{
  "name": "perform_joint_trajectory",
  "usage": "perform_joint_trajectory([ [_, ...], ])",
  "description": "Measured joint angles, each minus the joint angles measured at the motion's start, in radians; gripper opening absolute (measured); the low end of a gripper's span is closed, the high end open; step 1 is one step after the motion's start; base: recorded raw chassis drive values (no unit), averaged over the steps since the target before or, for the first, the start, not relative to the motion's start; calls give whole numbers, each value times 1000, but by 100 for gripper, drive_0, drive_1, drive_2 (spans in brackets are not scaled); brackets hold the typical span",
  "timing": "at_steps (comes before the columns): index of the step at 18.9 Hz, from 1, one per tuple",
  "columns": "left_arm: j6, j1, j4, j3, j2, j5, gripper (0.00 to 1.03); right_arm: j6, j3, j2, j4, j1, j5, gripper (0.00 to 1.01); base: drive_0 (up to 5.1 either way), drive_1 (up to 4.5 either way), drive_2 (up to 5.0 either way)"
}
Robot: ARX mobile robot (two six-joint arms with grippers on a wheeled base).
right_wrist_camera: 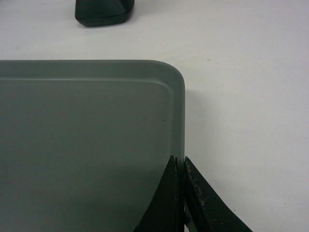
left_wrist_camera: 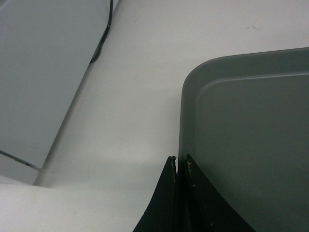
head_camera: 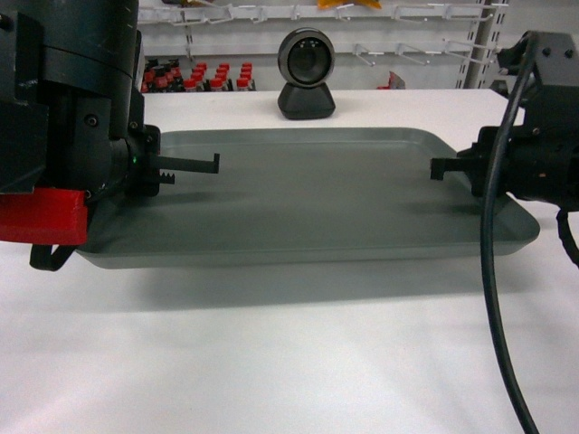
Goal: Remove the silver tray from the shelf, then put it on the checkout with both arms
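Checkout [head_camera: 289,362]: plain white top, bare in the foreground, spreading under and beyond the tray.
Black cable [head_camera: 493,298]: hanging from the right arm, curving down across the near right of the tabletop.
Silver tray [head_camera: 308,194]: held flat just above the checkout, long side toward the camera, matte grey, shallow rim, rounded corners; soft shadow along its near edge.
Left gripper [left_wrist_camera: 179,162]: jaws pressed together on the tray's left rim, one finger outside, one inside, seen in the left wrist view; in the head view its toothed finger [head_camera: 192,165] reaches inward over the tray floor.
Red block [head_camera: 41,217]: on the left arm, low at the near left, overlapping the tray's left end.
Right gripper [right_wrist_camera: 178,162]: jaws pinching the tray's right rim, close to the far right corner in the right wrist view.
Black round-headed device [head_camera: 306,74]: standing on the white top just behind the tray's far edge, near the middle.
Shelf [head_camera: 362,18]: white boards and hooks along the back wall.
Red-capped items [head_camera: 194,77]: in rows at far left, too blurred to identify.
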Motion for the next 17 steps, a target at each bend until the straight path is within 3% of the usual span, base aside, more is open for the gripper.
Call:
perform_joint_trajectory([
  [4,-76,-13,-40,75,114,11,3,-169,95,102,-69,-19,44,2,0,0,0],
  [5,-79,-12,-39,90,119,-67,13,-202,95,105,-88,-20,56,2,0,0,0],
  [6,-79,14,-38,92,119,-87,20,-219,95,105,-90,-32,56,2,0,0,0],
  [7,-79,37,-42,92,121,-97,29,-231,95,105,-91,-48,56,4,0,0,0],
  [10,-80,54,-41,92,124,-100,51,-237,84,105,-102,-60,75,26,0,0,0],
  [17,-76,22,-23,92,123,-94,73,-225,83,95,-113,-64,72,47,0,0,0],
])
